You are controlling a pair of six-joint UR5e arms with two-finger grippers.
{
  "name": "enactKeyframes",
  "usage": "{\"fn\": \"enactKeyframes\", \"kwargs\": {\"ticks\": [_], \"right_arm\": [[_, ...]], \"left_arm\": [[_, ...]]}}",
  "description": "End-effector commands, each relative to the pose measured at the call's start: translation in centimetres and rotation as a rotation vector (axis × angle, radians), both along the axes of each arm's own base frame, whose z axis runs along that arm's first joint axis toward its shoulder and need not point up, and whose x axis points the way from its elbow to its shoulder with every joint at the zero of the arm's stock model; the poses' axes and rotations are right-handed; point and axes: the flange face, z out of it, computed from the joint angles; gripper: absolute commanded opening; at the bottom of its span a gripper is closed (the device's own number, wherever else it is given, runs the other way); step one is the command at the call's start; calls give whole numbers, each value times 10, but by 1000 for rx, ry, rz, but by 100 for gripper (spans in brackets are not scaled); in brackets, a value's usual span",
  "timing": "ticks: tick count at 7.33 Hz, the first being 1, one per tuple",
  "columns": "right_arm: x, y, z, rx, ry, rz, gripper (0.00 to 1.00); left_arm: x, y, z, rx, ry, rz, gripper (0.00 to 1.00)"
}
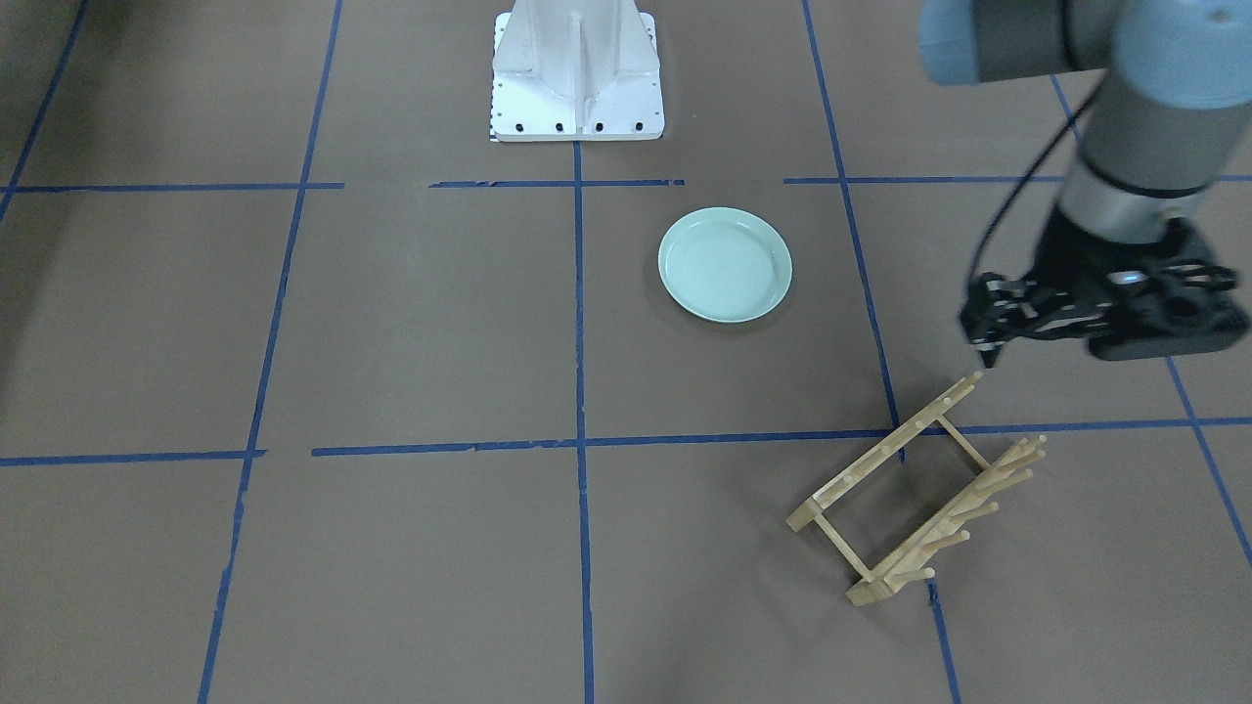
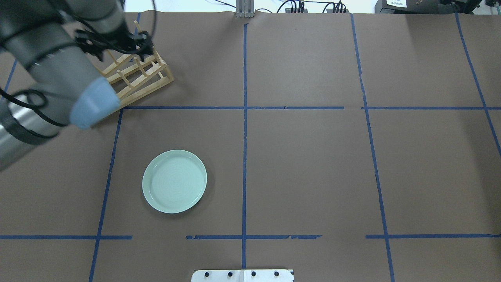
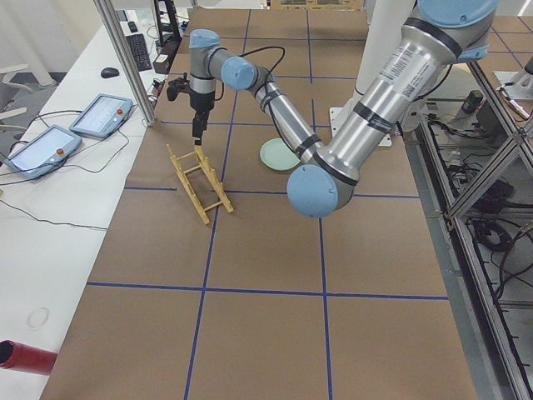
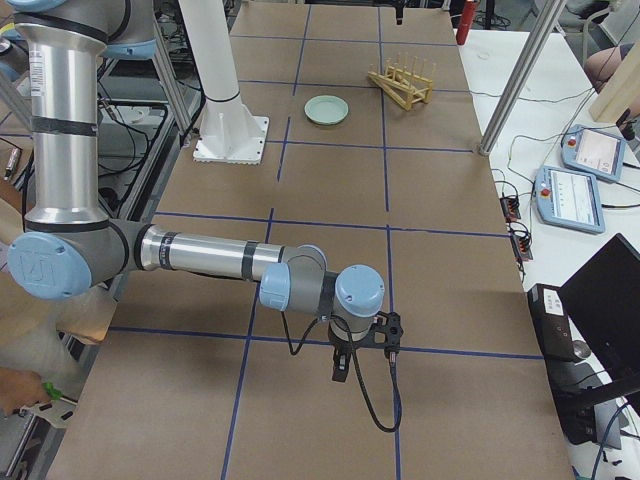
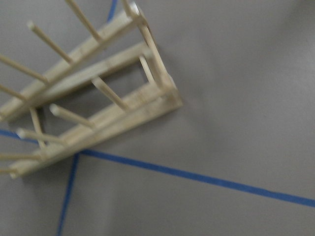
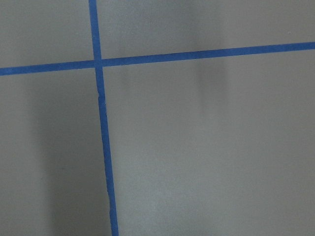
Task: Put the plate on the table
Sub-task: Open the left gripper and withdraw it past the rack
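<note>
Overhead exterior view has the plate lying flat and rim up on the surface, left of the middle tape line and in the near half, toward the base. Nothing touches it, and it sits inside one grid square with bare surface all round, so by my reading the placing is done: a plate resting on its foot like this needs no support. The rack stands well apart from it at the far left, with no plate in its pegs, which fits its being where plates are stored, not where this one should end up. The left fingers are moving fast, high above the rack, pointing down. They hold nothing and stand wide open. Being up there and well clear of the plate, they cannot nudge it. The right fingers hover low over bare surface far off to the right, probably parked out of the way. Only the side view shows them, so whether they are spread or closed I cannot tell.
</note>
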Motion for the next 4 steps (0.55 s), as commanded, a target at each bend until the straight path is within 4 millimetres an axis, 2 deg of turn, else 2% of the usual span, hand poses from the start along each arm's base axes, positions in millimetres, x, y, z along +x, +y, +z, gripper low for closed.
{"fn": "enactKeyframes", "kwargs": {"ticks": [1, 2, 3, 4], "right_arm": [[0, 0, 0, 0, 0, 0, 100], [0, 0, 0, 0, 0, 0, 100], [0, 0, 0, 0, 0, 0, 100], [0, 0, 0, 0, 0, 0, 100]], "left_arm": [[-175, 32, 156, 29, 44, 184, 100], [-245, 48, 233, 22, 41, 222, 100], [-259, 50, 287, -56, 71, 222, 100], [-249, 68, 313, -95, 185, 207, 100]]}}
